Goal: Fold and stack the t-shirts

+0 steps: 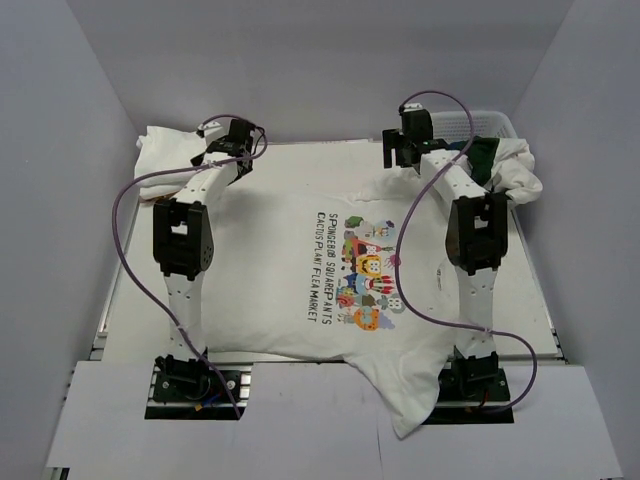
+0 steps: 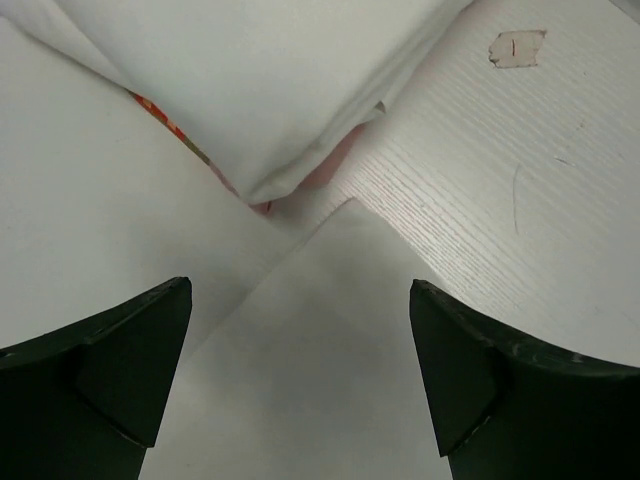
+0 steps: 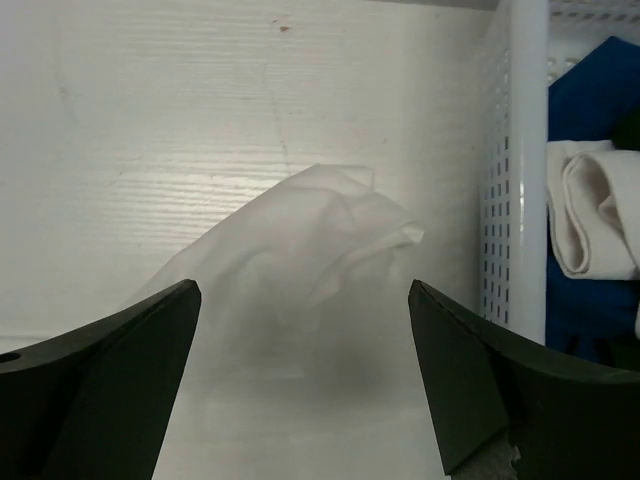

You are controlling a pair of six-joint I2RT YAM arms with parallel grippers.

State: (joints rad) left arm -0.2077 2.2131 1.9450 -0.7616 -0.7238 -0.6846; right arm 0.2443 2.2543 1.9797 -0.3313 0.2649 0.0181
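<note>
A white t-shirt with cartoon print and dark lettering (image 1: 330,270) lies spread flat on the table, one corner hanging over the near edge. My left gripper (image 1: 235,160) is open above its far left corner (image 2: 330,330). My right gripper (image 1: 405,150) is open above its far right sleeve (image 3: 320,250). A folded white shirt (image 1: 165,160) lies at the far left; it also shows in the left wrist view (image 2: 260,90). A royal blue shirt (image 3: 600,100), a white one (image 3: 590,220) and a dark green one (image 1: 485,158) sit in the basket.
A white plastic lattice basket (image 1: 490,125) stands at the far right, its wall close to my right gripper (image 3: 525,170). The white table (image 1: 300,165) has grey walls on both sides. A chipped spot (image 2: 517,47) marks the tabletop.
</note>
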